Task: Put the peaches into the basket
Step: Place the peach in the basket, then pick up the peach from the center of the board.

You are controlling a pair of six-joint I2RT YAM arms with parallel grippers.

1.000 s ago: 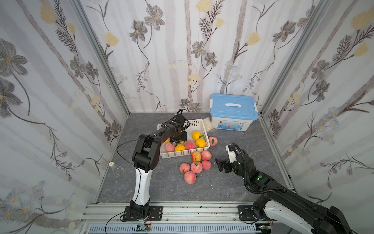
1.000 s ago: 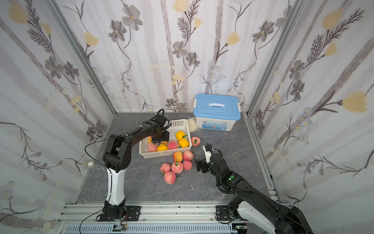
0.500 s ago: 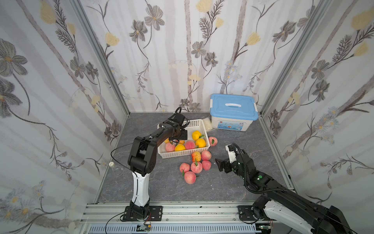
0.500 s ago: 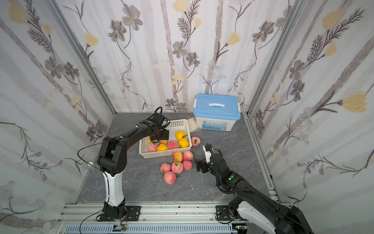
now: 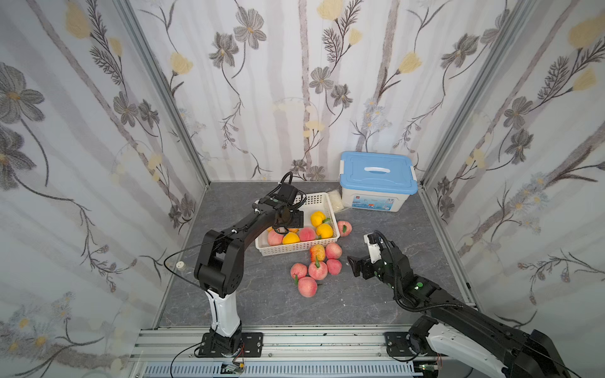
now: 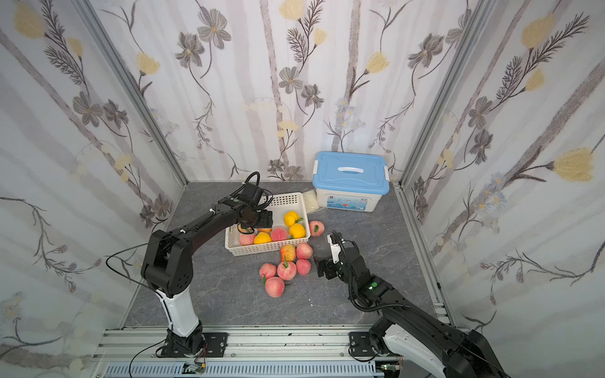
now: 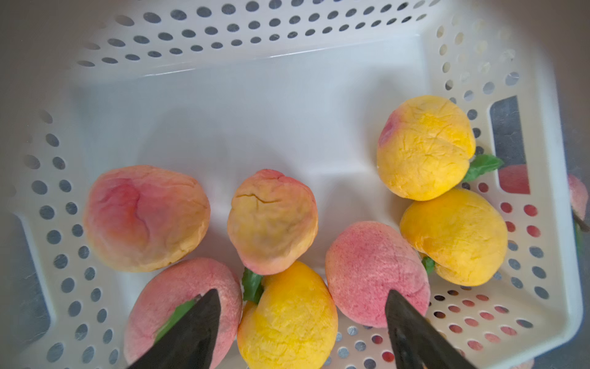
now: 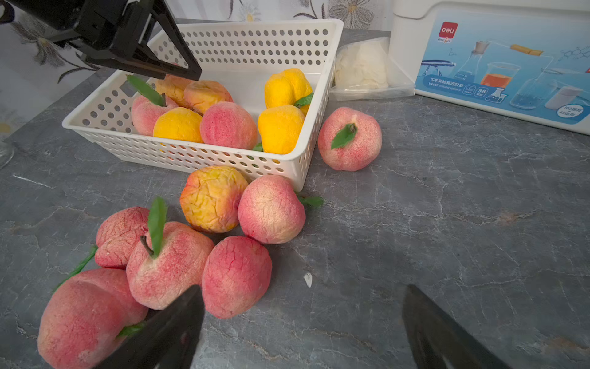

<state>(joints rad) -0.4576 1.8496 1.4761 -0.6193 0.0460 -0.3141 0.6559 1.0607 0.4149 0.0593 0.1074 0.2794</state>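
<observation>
The white perforated basket (image 5: 315, 197) (image 6: 288, 197) holds several peaches, some orange-yellow (image 5: 317, 218) and some pink (image 5: 307, 234). My left gripper (image 5: 285, 226) hangs over the basket's left half, open with nothing in it. In the left wrist view its jaws (image 7: 302, 292) straddle a yellow peach (image 7: 287, 319) lying below them. Several pink peaches (image 5: 317, 269) lie clustered on the table in front of the basket, and one more (image 5: 344, 228) lies beside its right wall. To the right of the cluster my right gripper (image 5: 360, 254) (image 8: 304, 288) stands open and empty, with a pink peach (image 8: 236, 274) just beside one finger.
A white box with a blue lid (image 5: 378, 176) stands at the back right, with a clear bag of white material (image 5: 336, 198) between it and the basket. A small round clear object (image 5: 179, 265) sits at the left wall. Patterned walls close in three sides.
The left arm's elbow has swung to the left while its gripper stays over the basket, jaws spread a little wider. The right arm has not moved.
</observation>
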